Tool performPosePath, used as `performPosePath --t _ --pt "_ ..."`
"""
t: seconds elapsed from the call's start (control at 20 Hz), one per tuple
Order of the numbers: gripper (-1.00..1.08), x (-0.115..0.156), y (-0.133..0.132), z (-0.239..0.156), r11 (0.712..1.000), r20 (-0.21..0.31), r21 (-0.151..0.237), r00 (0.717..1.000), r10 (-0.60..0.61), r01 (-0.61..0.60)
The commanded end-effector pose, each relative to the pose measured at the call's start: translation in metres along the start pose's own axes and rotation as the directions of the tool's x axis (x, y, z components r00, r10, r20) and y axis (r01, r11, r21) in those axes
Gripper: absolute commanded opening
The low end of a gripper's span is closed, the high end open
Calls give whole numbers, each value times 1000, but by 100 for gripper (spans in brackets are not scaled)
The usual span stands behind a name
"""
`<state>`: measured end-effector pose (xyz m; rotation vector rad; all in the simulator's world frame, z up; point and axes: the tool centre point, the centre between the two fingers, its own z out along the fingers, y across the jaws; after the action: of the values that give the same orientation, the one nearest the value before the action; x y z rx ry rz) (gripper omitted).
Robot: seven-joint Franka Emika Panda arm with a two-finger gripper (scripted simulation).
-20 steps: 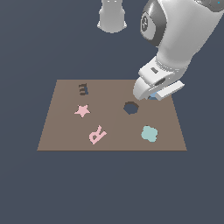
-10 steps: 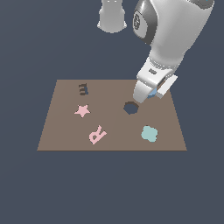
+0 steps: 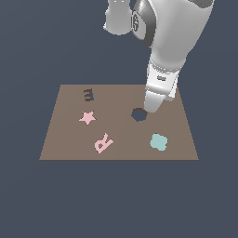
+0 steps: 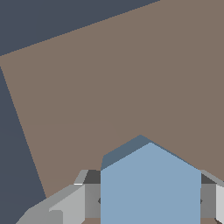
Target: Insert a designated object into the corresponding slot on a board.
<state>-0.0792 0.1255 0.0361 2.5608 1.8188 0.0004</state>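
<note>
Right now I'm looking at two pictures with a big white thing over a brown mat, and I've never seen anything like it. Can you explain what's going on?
The white thing is a simulated robot arm, seen from an outside camera. Its gripper hangs at the edge of a dark hexagonal slot in a brown board. The board also carries a pink star, a pink letter R, a teal shape and a small dark mark. The other picture comes from a camera on the wrist: it shows the light-blue block held between the grey fingers.
</note>
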Motion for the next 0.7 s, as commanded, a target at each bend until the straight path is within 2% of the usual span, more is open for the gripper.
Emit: performPosePath --t 0.0,0.15,0.3,0.45,0.65 --pt "-100 -5 3 -1 995 0 -1 995 -95 95" --pt "-100 -11 7 -1 979 0 -1 979 -205 205" --pt "-100 -16 11 -1 950 0 -1 950 -311 311" --pt "-100 -21 16 -2 911 0 -1 911 -413 413" --pt "-100 -26 24 -2 841 0 -1 841 -542 542"
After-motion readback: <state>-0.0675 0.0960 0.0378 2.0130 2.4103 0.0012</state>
